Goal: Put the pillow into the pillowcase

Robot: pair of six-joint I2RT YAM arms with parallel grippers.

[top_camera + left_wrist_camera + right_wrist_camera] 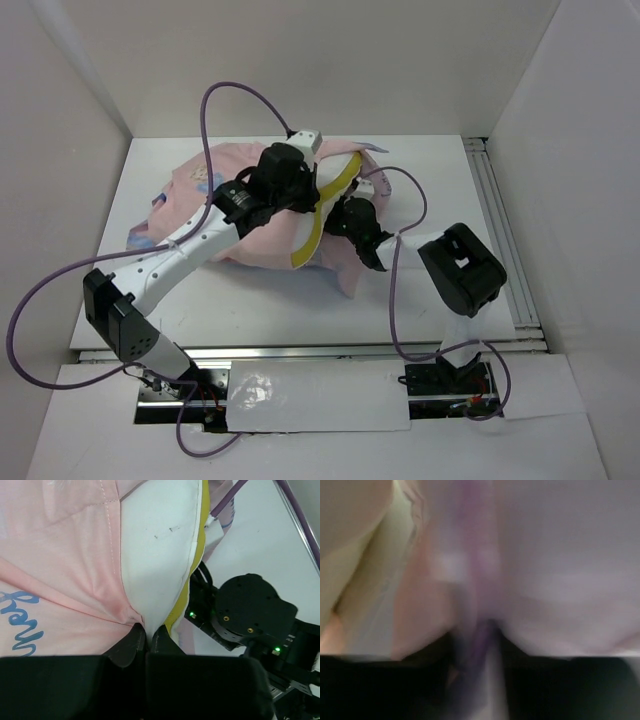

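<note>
The pillow (336, 172) lies mid-table, white with a yellow strip (314, 228), partly covered by the pale pink pillowcase (205, 190). My left gripper (305, 195) sits on top of them. In the left wrist view it (146, 629) is shut where the pillowcase's stitched pink hem (112, 540) meets the white pillow (155, 555), and pink creases run into the pinch. My right gripper (343, 210) is pressed into the fabric just right of the yellow strip. Its view is blurred: the jaws (482, 635) stand apart with pale pillowcase cloth (555, 580) bulging against them.
White walls close in the table on three sides. A metal rail (500, 230) runs along the right edge. Purple cables (230, 90) loop over the fabric. The right arm's black elbow (462, 268) stands right of the pillow, and its wrist joint (250, 610) shows close by.
</note>
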